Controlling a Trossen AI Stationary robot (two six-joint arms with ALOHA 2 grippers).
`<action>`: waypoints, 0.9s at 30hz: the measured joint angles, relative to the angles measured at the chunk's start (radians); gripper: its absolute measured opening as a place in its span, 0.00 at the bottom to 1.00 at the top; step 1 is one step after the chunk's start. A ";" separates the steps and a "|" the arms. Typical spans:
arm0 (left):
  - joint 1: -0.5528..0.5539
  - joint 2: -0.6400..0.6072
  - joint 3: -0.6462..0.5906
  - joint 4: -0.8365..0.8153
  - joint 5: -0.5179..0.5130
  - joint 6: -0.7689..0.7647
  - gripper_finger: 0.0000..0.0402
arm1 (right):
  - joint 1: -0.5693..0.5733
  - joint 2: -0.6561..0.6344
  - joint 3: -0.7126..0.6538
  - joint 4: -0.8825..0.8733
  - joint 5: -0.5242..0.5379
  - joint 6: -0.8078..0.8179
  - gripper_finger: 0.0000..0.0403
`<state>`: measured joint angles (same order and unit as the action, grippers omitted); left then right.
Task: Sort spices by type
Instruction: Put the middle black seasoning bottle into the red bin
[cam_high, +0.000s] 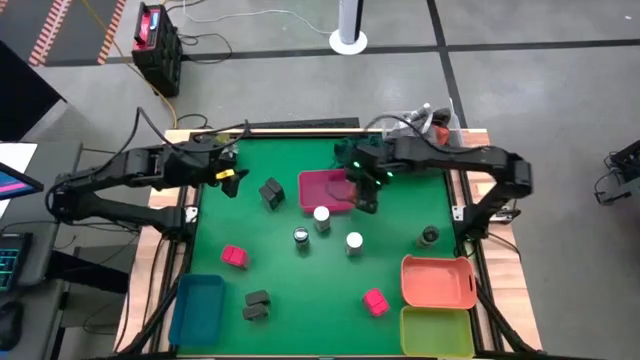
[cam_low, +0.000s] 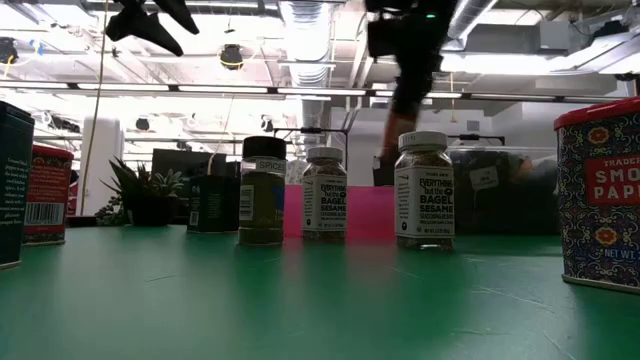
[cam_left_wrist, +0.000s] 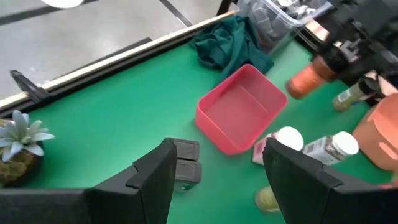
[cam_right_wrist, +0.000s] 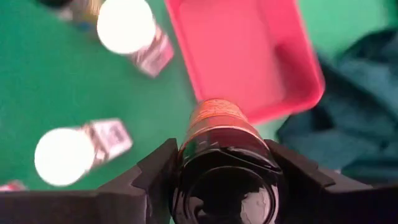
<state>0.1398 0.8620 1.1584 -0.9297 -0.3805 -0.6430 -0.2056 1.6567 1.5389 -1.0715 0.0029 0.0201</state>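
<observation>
Right gripper (cam_right_wrist: 217, 180) is clamping a dark brown round jar (cam_right_wrist: 222, 168) between its two fingers, jaws partway closed around the jar body — it's hanging in the air just at the near edge of the pink tray (cam_high: 327, 189), which is sitting toward the back middle of the green table (cam_high: 300, 290). In the left wrist view the same jar (cam_left_wrist: 309, 76) is showing orange-brown, tilted, held up off the table beside the tray (cam_left_wrist: 239, 107). Left gripper (cam_high: 231, 178) is hovering over the back left of the table, fingers (cam_left_wrist: 152, 180) spread partway with nothing between them; a dark grey box (cam_high: 271, 192) is lying just beside it on the table. Two white-capped round jars (cam_high: 322, 217) and a dark-capped one are standing in a loose cluster in front of the pink tray, near each other but not touching. Another dark brown jar (cam_high: 429, 236) is standing alone toward the right, near the orange tray (cam_high: 437, 281). Red box-shaped tins are lying apart — one at left (cam_high: 234, 256), one at front middle (cam_high: 376, 301). Another dark grey box (cam_high: 256, 305) is sitting at the front beside the blue tray (cam_high: 197, 307). Green tray (cam_high: 437, 332) is sitting at the front right corner, just in front of the orange one. A crumpled green cloth (cam_left_wrist: 231, 41) is lying behind the pink tray, and a small potted plant (cam_left_wrist: 20, 144) is sitting at the table's back left.
</observation>
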 joint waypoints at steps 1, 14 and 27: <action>0.000 0.000 0.000 0.000 0.008 -0.004 0.57 | -0.005 0.029 0.039 -0.011 0.000 -0.011 0.59; 0.000 0.001 0.000 -0.001 0.013 -0.042 0.57 | -0.084 0.362 0.250 -0.107 0.000 -0.100 0.59; 0.000 0.001 0.000 -0.006 0.013 -0.043 0.57 | -0.085 0.427 0.250 -0.048 0.000 -0.108 0.60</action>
<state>0.1398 0.8627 1.1584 -0.9358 -0.3679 -0.6857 -0.2909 2.0837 1.7885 -1.1194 0.0031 -0.0875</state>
